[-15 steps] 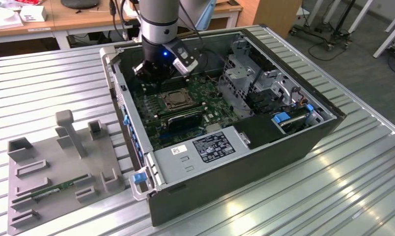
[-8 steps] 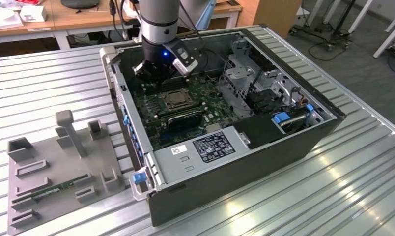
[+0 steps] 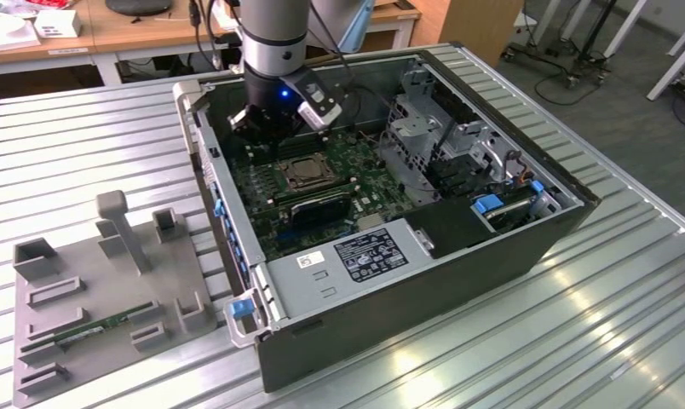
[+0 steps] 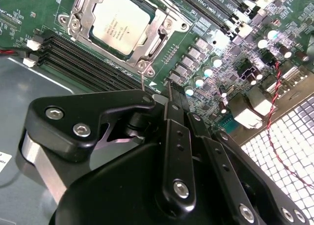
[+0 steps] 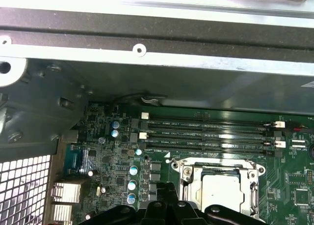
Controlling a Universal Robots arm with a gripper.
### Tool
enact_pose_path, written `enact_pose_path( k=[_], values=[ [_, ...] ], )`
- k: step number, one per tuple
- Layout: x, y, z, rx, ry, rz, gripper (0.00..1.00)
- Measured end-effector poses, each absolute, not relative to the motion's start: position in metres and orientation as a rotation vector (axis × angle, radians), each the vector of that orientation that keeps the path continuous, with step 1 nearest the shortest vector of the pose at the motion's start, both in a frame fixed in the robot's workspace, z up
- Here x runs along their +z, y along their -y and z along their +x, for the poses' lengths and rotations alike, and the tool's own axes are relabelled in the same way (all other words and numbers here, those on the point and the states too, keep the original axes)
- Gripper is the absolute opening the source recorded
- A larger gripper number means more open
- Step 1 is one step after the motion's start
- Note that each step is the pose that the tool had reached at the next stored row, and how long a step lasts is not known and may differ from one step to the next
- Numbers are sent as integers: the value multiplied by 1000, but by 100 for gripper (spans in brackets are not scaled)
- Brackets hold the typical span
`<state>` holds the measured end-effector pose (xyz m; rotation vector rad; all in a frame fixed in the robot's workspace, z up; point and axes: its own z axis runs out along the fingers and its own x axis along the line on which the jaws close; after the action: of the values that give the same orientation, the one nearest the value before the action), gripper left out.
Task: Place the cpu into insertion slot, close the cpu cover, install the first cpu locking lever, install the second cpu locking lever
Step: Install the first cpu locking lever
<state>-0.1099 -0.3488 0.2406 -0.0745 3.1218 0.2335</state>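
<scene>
A ribbed metal surface (image 3: 570, 341) carries an open computer case (image 3: 525, 247) at its middle. A grey fixture tray (image 3: 87, 281) sits near the surface's edge at the exterior view's left, with a green memory stick (image 3: 93, 328) lying in it. Inside the case, the green motherboard (image 3: 363, 175) covers the floor, and a power supply (image 3: 359, 251) sits along the case's near wall.

The arm reaches down into the case, and the pincer (image 4: 169, 98) hangs low over the motherboard, close to the far wall. It looks clenched, tips drawn together. The insertion slot (image 5: 189, 172) lies just beyond those tips, toward the middle of the board. The cpu (image 4: 120, 22) sits flat inside the slot, pale top up. The cpu cover (image 4: 158, 28) appears to be down over it, framing the chip through its window.

A thin metal rod (image 4: 143, 77), probably one of the locking levers, runs from the slot's nearest corner straight toward the pincer tips. The tips do not actually pinch it.

Long black memory slots (image 5: 206, 134) run parallel to one side of the slot, between it and the case wall. Small capacitors (image 4: 198, 80) crowd the board beside the tips.
</scene>
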Motion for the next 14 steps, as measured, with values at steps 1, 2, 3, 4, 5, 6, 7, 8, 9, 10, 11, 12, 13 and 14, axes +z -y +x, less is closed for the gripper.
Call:
enact_pose_path(
  k=[1,2,3,4,5,6,7,8,9,10,11,12,13,14],
  values=[
    [241,349,-110,233,-3122,-74,11],
    [241,349,-110,233,-3122,-74,11],
    [241,349,-110,233,-3122,-75,11],
    [241,349,-110,233,-3122,-75,11],
    [241,349,-110,233,-3122,-75,11],
    [241,349,-110,233,-3122,-74,11],
    [241,349,-111,233,-3122,-74,11],
    [241,349,-111,234,-3122,-74,11],
    [241,349,-111,234,-3122,-74,11],
    [241,349,-112,234,-3122,-74,11],
    [241,349,-112,233,-3122,-74,11],
    [241,349,-113,233,-3122,-74,11],
    [241,349,-113,233,-3122,-74,11],
    [241,349,-113,233,-3122,-74,11]
  ],
)
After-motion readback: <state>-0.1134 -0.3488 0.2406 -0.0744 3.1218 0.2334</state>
